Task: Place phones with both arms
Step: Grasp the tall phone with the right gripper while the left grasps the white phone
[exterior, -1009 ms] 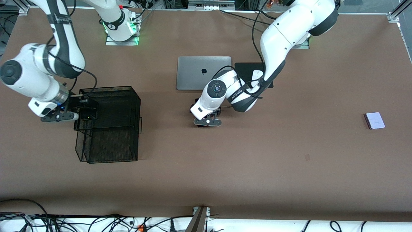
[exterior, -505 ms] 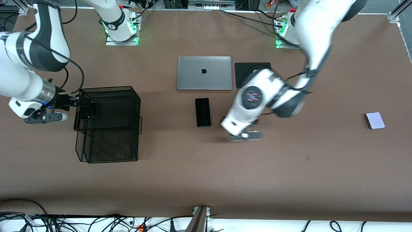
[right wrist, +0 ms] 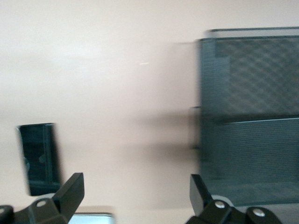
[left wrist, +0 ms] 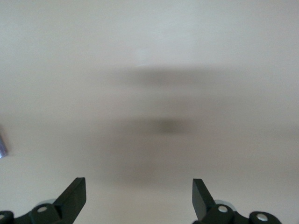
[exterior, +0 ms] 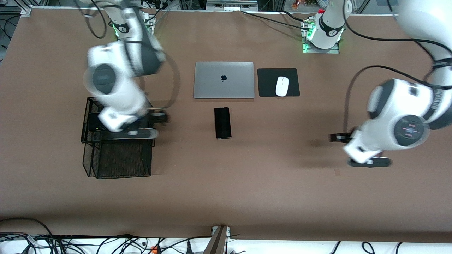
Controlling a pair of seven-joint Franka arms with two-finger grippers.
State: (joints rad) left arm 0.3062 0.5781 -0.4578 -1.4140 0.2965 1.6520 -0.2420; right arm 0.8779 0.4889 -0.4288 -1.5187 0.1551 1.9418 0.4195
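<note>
Even overhead light, no glare on the table. Both arms smear with motion blur; a soft shadow lies beneath the left gripper. Left wrist view is washed pale and unfocused; around the right gripper, the mesh basket streaks sideways.

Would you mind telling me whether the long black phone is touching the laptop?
Apart. In the front view, a strip of bare table separates the long black phone from the laptop; the phone lies nearer the camera.
</note>
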